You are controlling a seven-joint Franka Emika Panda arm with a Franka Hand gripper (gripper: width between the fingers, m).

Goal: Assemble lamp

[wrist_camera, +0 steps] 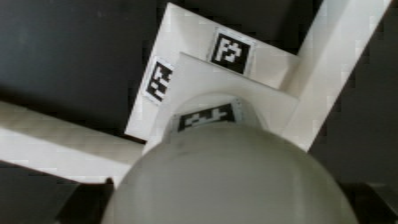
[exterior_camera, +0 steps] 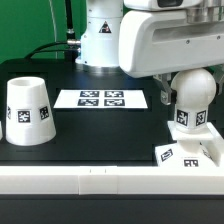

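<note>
The rounded white bulb (exterior_camera: pixel 190 103) stands upright on the flat square base (exterior_camera: pixel 186 154) at the exterior view's right, near the white front rail. My gripper (exterior_camera: pixel 187 84) comes down over the bulb's top, with a dark finger (exterior_camera: pixel 163 90) at its side, and appears shut on it. In the wrist view the bulb (wrist_camera: pixel 222 170) fills the near field between the jaws, and the base (wrist_camera: pixel 199 62) with its tags lies beyond it. The fingertips are hidden there. The tapered shade (exterior_camera: pixel 28 111) stands alone at the exterior view's left.
The marker board (exterior_camera: pixel 102 98) lies flat in the middle of the black table. A white rail (exterior_camera: pixel 100 184) runs along the front edge and shows as white bars in the wrist view (wrist_camera: pixel 54 132). The arm's base (exterior_camera: pixel 100 35) stands at the back.
</note>
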